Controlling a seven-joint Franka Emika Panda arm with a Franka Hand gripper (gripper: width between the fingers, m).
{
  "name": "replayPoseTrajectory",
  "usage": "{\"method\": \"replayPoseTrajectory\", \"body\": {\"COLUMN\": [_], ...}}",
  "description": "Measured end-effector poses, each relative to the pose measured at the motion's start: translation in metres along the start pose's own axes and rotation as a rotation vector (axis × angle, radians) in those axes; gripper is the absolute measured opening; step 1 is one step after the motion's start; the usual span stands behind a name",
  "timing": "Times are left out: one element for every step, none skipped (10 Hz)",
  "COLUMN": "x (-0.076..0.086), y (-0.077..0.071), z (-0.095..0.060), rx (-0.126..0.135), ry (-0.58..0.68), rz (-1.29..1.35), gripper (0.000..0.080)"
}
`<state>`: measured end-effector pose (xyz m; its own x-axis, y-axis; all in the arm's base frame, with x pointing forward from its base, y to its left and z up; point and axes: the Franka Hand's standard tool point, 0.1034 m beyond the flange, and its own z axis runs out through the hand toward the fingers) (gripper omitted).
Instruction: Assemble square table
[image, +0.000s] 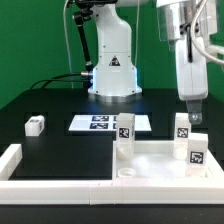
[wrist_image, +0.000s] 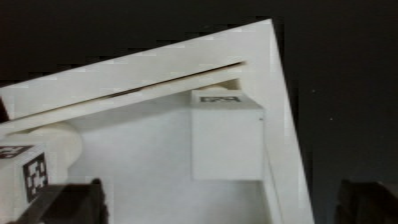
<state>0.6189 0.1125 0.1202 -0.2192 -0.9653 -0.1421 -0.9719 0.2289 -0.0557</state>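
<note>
The square table's white slab (image: 150, 160) lies at the front right, ribbed side up. Three tagged white legs stand on it: one at the exterior view's left corner (image: 124, 131), one at the back right (image: 182, 129) and one at the front right (image: 195, 150). A fourth leg (image: 35, 125) lies loose on the black table at the exterior view's left. My gripper (image: 190, 113) hangs just above the front right leg. In the wrist view its dark fingers (wrist_image: 75, 202) stand wide apart, and my gripper (wrist_image: 217, 206) is open with only the slab (wrist_image: 151, 140) and a leg (wrist_image: 226, 135) below it.
The marker board (image: 100, 124) lies flat behind the slab, in front of the robot base (image: 112, 72). A low white border wall (image: 16, 160) runs along the front and the exterior view's left side of the work area.
</note>
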Motion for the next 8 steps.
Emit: {"method": "replayPoseTrajectory", "body": {"x": [0.0,0.0,0.0,0.0,0.002,0.012,0.028,0.048], "y": [0.0,0.0,0.0,0.0,0.0,0.002,0.01,0.019], "z": [0.0,0.0,0.0,0.0,0.0,0.0,-0.004,-0.011], "rx": [0.001,0.0,0.0,0.0,0.004,0.015,0.018,0.024], "ry": [0.0,0.0,0.0,0.0,0.001,0.006,0.011,0.011], "rz": [-0.001,-0.001,-0.002,-0.002,-0.028,-0.077,-0.163,-0.207], "gripper": [0.0648,0.0648,0.0648,0.0648,0.0648,0.0648,0.0648,0.0648]}}
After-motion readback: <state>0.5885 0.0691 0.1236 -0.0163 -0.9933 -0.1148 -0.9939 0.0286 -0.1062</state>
